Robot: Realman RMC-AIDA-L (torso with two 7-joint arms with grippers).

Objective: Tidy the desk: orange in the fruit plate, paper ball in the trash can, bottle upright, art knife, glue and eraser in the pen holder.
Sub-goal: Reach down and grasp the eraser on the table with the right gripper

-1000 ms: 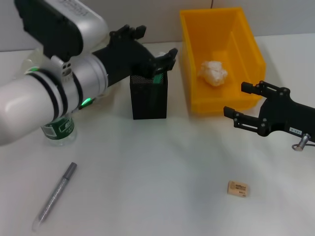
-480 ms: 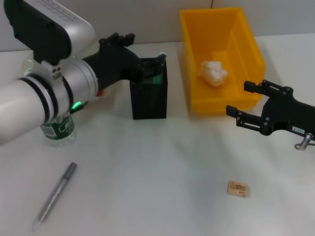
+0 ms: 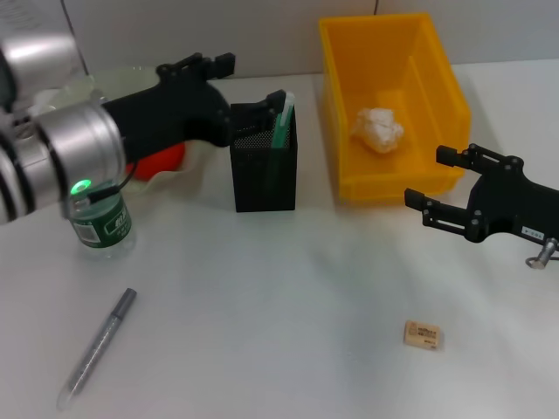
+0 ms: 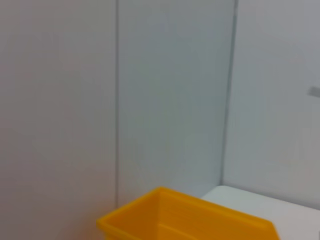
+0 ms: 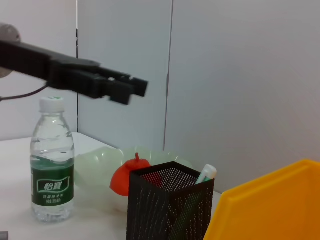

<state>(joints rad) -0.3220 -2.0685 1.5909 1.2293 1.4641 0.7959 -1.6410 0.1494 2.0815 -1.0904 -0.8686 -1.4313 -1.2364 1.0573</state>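
Now that the left tool [image 3: 258, 106] has pulled back from over the pen holder [image 3: 265, 171], you see the glue [image 3: 281, 122] standing inside it; the tool's fingers look parted and empty. Right tool [image 3: 437, 185] hovers open beside the trash can [image 3: 437, 78], holding nothing. The eraser [image 3: 423, 335] and the art knife [image 3: 96, 349] remain loose on the bench [image 3: 279, 288].

Tan eraser [image 3: 423, 335] flat on desk [image 3: 288, 297]
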